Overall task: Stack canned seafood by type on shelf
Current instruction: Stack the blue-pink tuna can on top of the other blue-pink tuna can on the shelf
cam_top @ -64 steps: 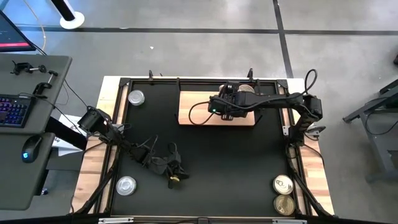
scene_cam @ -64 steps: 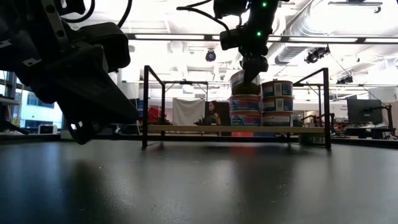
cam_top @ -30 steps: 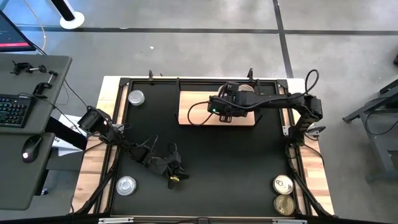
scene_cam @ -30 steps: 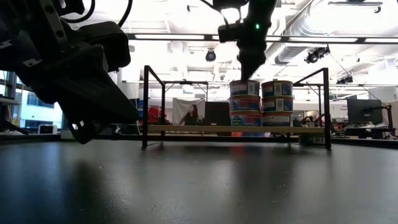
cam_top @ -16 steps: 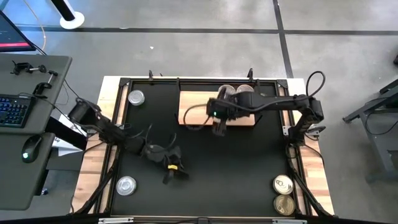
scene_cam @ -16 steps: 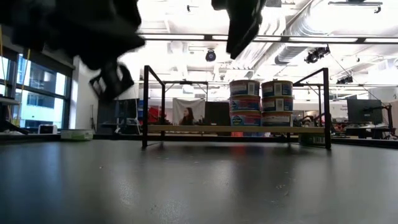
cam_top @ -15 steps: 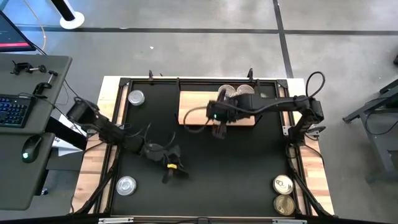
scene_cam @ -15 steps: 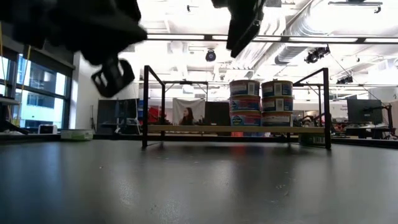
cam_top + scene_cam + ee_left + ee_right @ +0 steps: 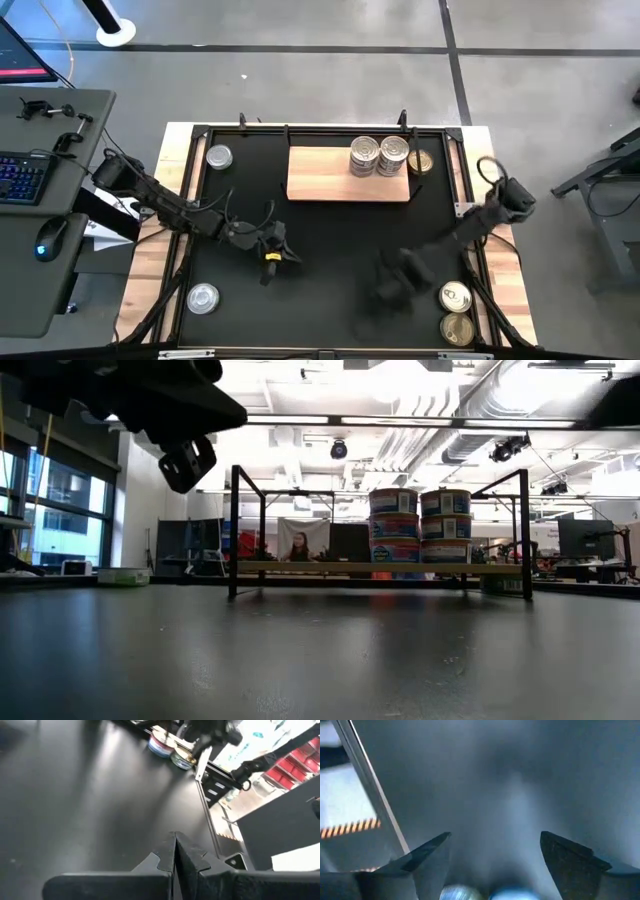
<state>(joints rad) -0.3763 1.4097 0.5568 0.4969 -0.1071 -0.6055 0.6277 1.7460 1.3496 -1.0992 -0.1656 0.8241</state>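
Note:
The shelf (image 9: 330, 178), a pale wood board, lies at the table's far middle. Two stacks of canned seafood (image 9: 364, 157) (image 9: 393, 156) stand on its right part, each three tins high in the low view (image 9: 394, 525) (image 9: 446, 525). A gold-lidded tin (image 9: 420, 162) sits beside them. Loose tins lie far left (image 9: 218, 156), near left (image 9: 203, 297) and near right (image 9: 456, 296) (image 9: 457, 328). My right gripper (image 9: 392, 282) is blurred over the mat left of the near-right tins, open (image 9: 492, 855) and empty. My left gripper (image 9: 270, 262) hangs shut (image 9: 175, 851) above the mat's left middle.
A black metal frame (image 9: 236, 530) surrounds the shelf and its posts stand at the corners. The black mat (image 9: 330, 250) covers the table between the arms. A desk with keyboard and mouse (image 9: 40, 170) stands beyond the table's left edge.
My right gripper has swung fast from above the left stack on the shelf toward the table's near right, toward the two loose tins, turning as it went and staying open. My left gripper has risen off the mat and shifted a little toward the far edge, still shut.

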